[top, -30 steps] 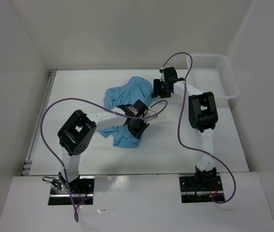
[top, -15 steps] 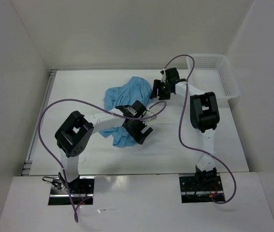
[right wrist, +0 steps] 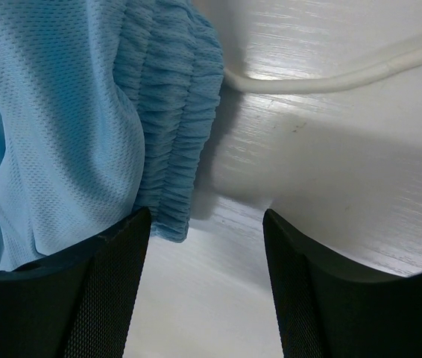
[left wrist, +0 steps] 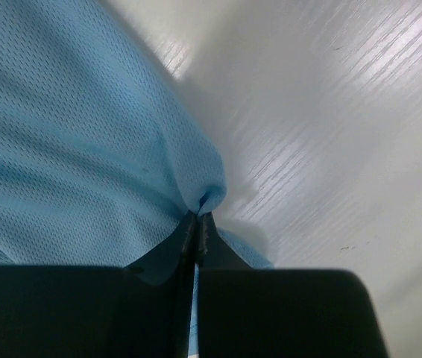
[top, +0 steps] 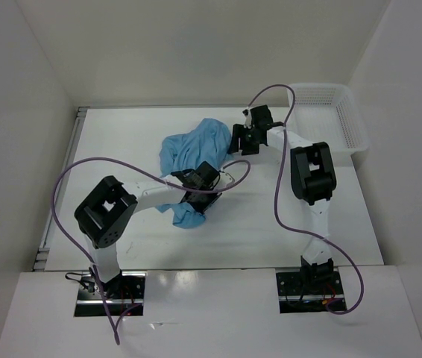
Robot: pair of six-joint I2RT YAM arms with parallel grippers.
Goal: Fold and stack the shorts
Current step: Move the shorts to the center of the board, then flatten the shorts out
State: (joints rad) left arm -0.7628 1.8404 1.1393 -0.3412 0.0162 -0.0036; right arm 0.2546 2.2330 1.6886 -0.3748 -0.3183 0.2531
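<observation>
1. Jaws of the left gripper (left wrist: 196,220) are pressed together on a small pinch of the shorts (left wrist: 69,134). The fabric puckers right at the fingertips, and bare tabletop (left wrist: 330,112) lies just beyond.
2. Left arm pose: the arm rises from its base at the near edge with the elbow bent out toward the left edge. The forearm runs rightward, placing the left gripper (top: 196,200) low over the near end of the shorts (top: 196,145).
3. Jaws of the right gripper (right wrist: 207,216) stand fairly wide apart and hold nothing.
4. The gathered waistband of the shorts (right wrist: 174,112) lies just ahead of the gap, beside one finger (right wrist: 110,283). Whether it touches that finger cannot be told. The white drawstring cord (right wrist: 330,78) trails across the tabletop further ahead.
5. Right arm pose: the arm extends from its base toward the far edge, then bends leftward. The right gripper (top: 239,142) sits at the right side of the shorts.
6. The shorts lie crumpled near the middle of the tabletop (top: 271,224), toward the far edge.
7. The white mesh basket (top: 338,112) stands at the far right corner, well apart from the shorts.
</observation>
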